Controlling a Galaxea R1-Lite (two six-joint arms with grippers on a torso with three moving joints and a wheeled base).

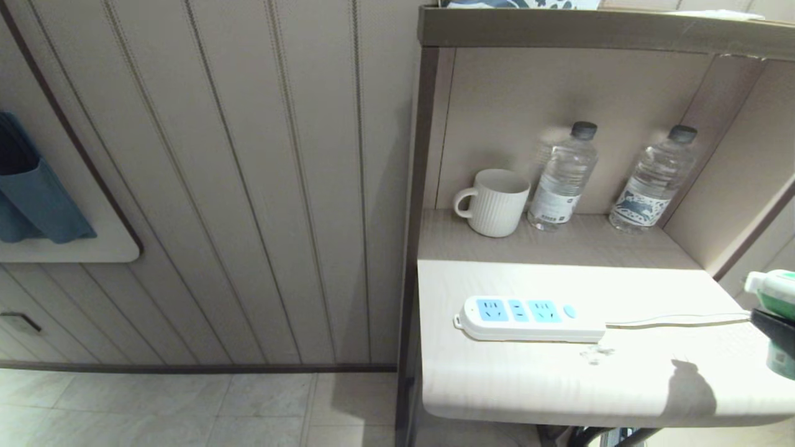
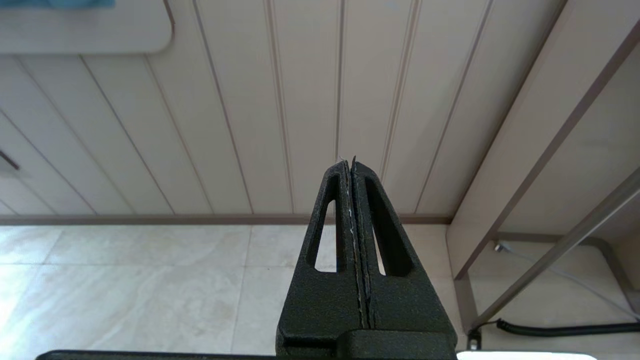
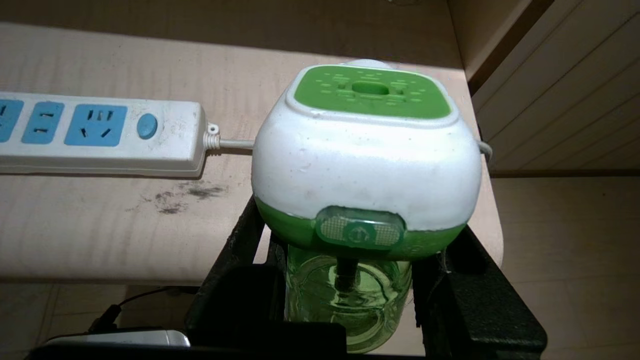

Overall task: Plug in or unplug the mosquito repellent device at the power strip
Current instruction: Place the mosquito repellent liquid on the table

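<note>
My head view catches only a sliver of my right tool (image 1: 773,332) at the 3 o'clock edge, while the right wrist view shows it clamped on the green bottle of the mosquito repellent device (image 3: 365,160), held over the bench (image 3: 75,235) edge, apart from the power strip (image 3: 100,132), whose sockets are all empty. The strip lies mid-bench, cord running toward 3 o'clock, with a ribbed white mug (image 1: 494,202) and two water bottles (image 1: 562,177) on the shelf at 12 o'clock. Only the left wrist view shows my left tool (image 2: 352,170), fingers pressed together over the tiled floor (image 2: 125,290).

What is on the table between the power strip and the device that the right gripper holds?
Only the strip's white cord over bare table; the head view shows it between the power strip and the device in the right gripper.
</note>
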